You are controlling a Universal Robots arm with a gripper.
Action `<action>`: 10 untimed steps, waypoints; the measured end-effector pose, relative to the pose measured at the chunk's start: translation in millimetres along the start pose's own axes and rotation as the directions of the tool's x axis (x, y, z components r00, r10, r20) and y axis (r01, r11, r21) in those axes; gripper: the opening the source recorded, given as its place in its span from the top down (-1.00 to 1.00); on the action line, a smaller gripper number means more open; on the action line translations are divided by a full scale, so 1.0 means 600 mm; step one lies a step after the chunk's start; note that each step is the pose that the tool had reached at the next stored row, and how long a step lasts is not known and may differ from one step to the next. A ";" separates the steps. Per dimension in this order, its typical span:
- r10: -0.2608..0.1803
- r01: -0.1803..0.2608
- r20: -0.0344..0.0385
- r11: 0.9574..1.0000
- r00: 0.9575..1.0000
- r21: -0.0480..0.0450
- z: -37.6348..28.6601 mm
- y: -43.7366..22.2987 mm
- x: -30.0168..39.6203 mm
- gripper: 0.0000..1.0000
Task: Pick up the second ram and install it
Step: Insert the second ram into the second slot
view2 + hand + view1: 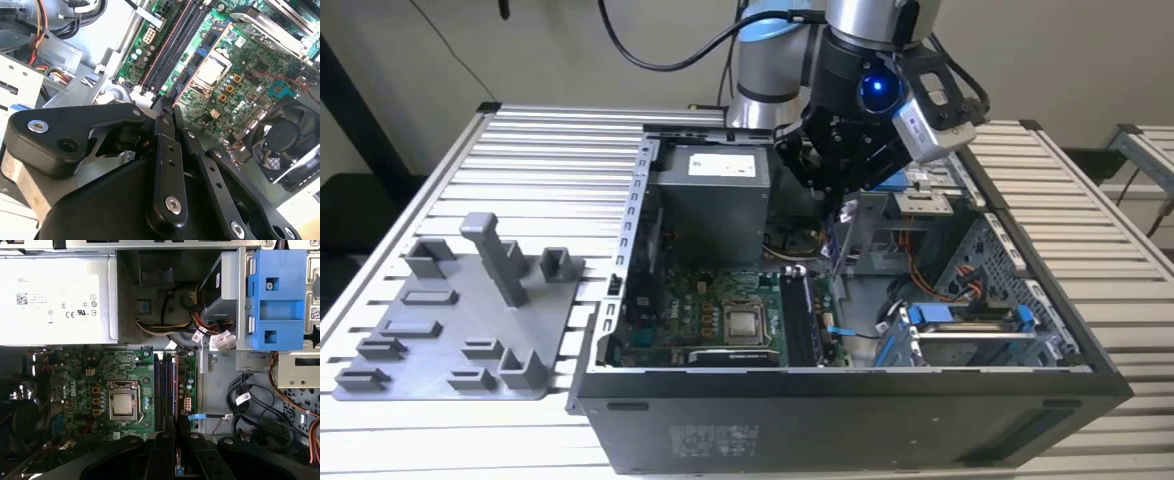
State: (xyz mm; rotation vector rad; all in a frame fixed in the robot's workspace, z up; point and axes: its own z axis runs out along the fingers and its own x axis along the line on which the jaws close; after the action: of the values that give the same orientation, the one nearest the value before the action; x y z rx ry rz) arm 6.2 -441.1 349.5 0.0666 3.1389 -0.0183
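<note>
Your black linkage-fingered gripper (843,205) hangs inside the open black tower computer case (854,420), fingers pinched narrow on the long, flat, dark circuit-board stick, the second ram (176,426). You hold it edge-down, in line with the dark memory slots (160,390), at 3 o'clock of the square silver processor (123,406) (in the first wrist view), so that it can drop straight in.
</note>
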 end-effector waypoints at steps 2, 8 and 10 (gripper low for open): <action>0.000 0.000 0.000 1.000 1.000 0.001 0.006 0.000 0.001 0.73; 0.000 0.000 -0.001 1.000 1.000 0.000 0.019 0.000 0.002 0.73; -0.002 0.002 -0.001 1.000 1.000 0.000 0.021 0.000 0.002 0.73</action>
State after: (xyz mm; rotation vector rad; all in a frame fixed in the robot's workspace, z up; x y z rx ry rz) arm 5.0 -441.4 337.0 0.0634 3.1396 -0.0191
